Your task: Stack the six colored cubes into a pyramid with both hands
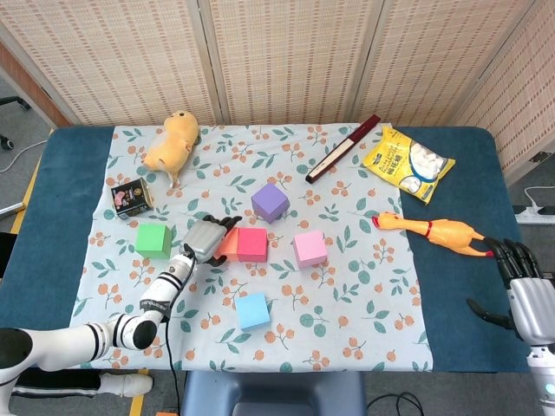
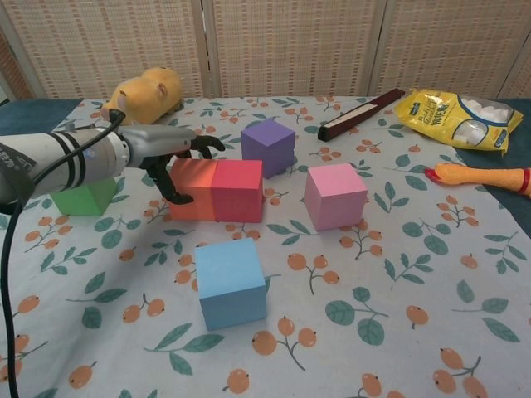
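Orange cube [image 2: 192,187] and red cube [image 2: 238,190] sit touching, starting the bottom row. The left hand [image 2: 170,157] is open beside the orange cube, not holding it. Near the red cube wait the pink cube [image 2: 335,195], purple cube [image 2: 268,147], blue cube [image 2: 231,282] and green cube [image 2: 83,196]. Nothing is stacked yet. The right hand [image 1: 524,284] hangs open, holding nothing

Both of my cameras give bright, even, diffuse exposure with no glare. Shadows are soft and short: the blue cube [image 2: 231,282] casts a faint one on the floral tablecloth [image 2: 398,274] at its base, and my left hand [image 2: 170,153] darkens the orange cube [image 2: 192,187] face beneath its fingers. Focus is sharp in the head view. The chest view shows slight wide-angle stretching toward its lower edge and corners.
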You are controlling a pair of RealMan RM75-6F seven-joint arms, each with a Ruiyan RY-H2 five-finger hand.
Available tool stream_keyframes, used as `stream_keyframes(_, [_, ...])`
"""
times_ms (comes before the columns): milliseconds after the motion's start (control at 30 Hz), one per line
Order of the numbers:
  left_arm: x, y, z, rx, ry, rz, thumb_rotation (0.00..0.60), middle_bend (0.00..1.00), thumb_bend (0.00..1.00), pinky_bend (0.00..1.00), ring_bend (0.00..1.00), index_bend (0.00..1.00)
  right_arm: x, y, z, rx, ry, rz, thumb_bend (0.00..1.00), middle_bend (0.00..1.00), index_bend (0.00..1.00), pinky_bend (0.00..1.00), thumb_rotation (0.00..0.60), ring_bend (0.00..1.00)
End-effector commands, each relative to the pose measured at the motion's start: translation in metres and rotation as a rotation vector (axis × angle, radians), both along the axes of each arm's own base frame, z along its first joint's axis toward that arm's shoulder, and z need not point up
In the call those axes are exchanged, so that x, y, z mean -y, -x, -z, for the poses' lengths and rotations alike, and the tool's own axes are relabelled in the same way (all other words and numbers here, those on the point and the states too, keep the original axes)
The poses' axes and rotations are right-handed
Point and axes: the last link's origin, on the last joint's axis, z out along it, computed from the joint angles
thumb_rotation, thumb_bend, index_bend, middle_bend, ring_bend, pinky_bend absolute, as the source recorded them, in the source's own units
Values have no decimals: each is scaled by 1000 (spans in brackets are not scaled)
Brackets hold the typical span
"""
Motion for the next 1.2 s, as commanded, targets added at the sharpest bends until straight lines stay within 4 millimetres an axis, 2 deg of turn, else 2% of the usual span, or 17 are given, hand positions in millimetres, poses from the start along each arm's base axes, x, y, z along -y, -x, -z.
stream_keyframes(33, [1,0,-1,-4,1,1,600,96,326,184,235,0,0,0,0,0,1,-2,0,75,0,26,600,0])
stream_keyframes(233, [3,0,-4,-6,-3,0,600,10,337,183,170,0,0,0,-1,3,3,-3,0,75,0,26,600,0])
stream_keyframes(433, [10,-2,-12,-7,0,-4,600,0,341,184,127,0,3,-2,-2,18,-2,-12,0,75,0,26,600,0])
stream_keyframes(567, [21,3,-33,40,-39,-11,600,0,342,179,121,0,22,-3,-6,55,-41,-20,0,75,0,26,600,0])
stream_keyframes(667, [31,11,-54,82,-84,-20,600,0,341,170,121,0,45,-13,-4,55,-117,-63,0,72,0,26,600,0])
stream_keyframes(767, [41,22,-74,109,-133,-24,600,0,340,164,120,0,73,-34,7,81,-226,-123,0,70,0,26,600,0])
stream_keyframes(867, [52,36,-91,129,-181,-23,600,0,340,161,121,0,105,-59,28,60,-347,-183,0,72,0,27,600,0])
stream_keyframes(1000, [65,50,-103,136,-201,-22,600,0,339,160,132,0,139,-89,62,28,-470,-236,0,102,0,53,600,0])
stream_keyframes(1200, [79,65,-112,145,-198,-36,600,0,338,159,135,0,180,-116,112,-26,-567,-260,0,145,37,79,600,0])
